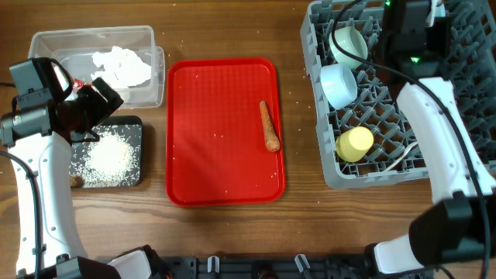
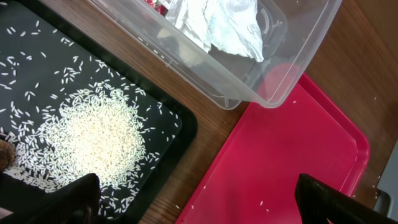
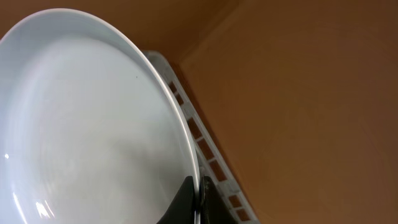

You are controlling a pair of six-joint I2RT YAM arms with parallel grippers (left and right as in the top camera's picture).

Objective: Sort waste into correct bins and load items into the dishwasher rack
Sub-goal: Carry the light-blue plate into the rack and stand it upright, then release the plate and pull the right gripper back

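Looks to be seating the round white plate [image 3: 81, 124] in the grey dishwasher rack [image 1: 380, 116]: pinched at the rim by the closed right gripper [image 3: 198, 202], held on edge, filling the left of the right wrist frame with a strip of rack grid just behind. Cannot be seen from overhead, hidden under the arm at the top right of that frame. Keep it upright, aim the lower rim at a free slot between pegs, lower until seated, and only then let go; otherwise risks tipping onto the pegs. Steer clear of the two pale blue bowls [image 1: 339, 84] and the yellow cup [image 1: 355, 143] down the rack's left side, and of the cable trailing across the grid. At the left of the overhead frame, left gripper [image 2: 199, 199] spread open and empty, hovering above the far edge of the black tray [image 1: 133, 128], by the clear tub. Already binned: rice [image 1: 108, 159] heaped on the black tray with the brown lump [image 1: 75, 180] at its lower left corner, crumpled tissue [image 1: 122, 68] and a bit of red wrapper [image 2: 155, 5] in the clear tub [image 1: 46, 43]. Not yet sorted: the carrot [image 1: 268, 126] on the red tray, plus stray grains there and on the desk [image 1: 302, 217].
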